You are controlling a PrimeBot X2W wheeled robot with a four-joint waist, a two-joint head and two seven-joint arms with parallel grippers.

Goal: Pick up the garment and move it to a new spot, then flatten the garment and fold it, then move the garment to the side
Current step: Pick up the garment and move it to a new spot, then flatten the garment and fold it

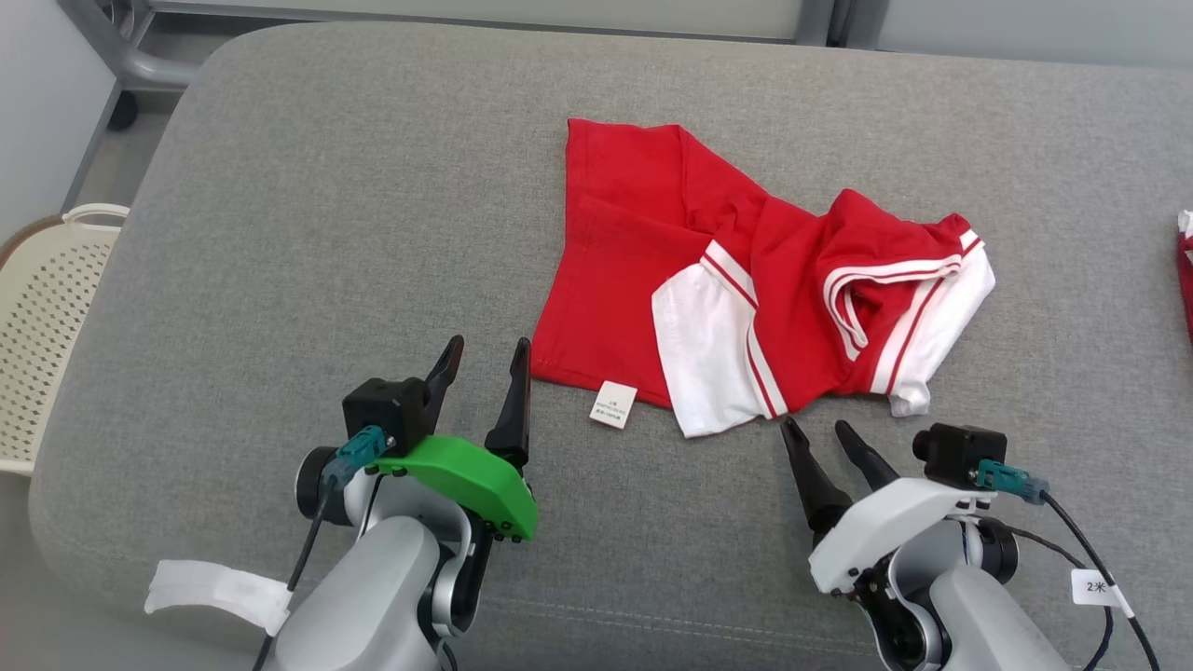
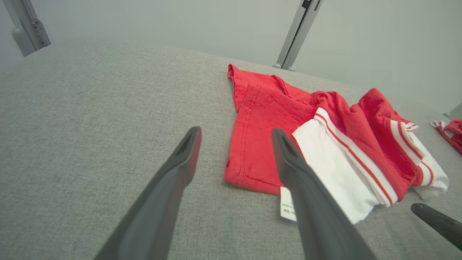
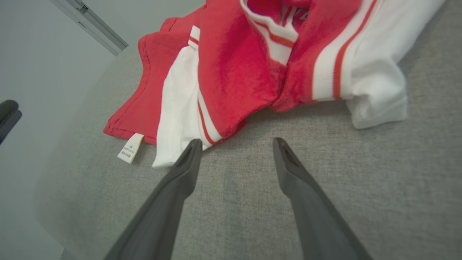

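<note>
A lab or test room is suggested rather than a home. A broad pad (image 1: 280,233) covered in grey fabric is set up as a work surface. A grey metal frame leg (image 1: 102,35) on a dark caster (image 1: 122,110) is seen behind it. Plain pale panels are held by metal posts (image 2: 296,34), and 1 cream perforated basket (image 1: 42,317) is placed beside the pad.

Red-and-white garment (image 1: 652,270), crumpled, on grey cushion (image 1: 308,233)

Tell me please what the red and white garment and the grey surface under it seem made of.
Garment: probably soft knit fabric, perhaps cotton, matte; it lies limp in folds, with stitched hems. Grey surface: seemingly woven upholstery cloth over padding, matte; fine flecked weave, rounded corners.
</note>
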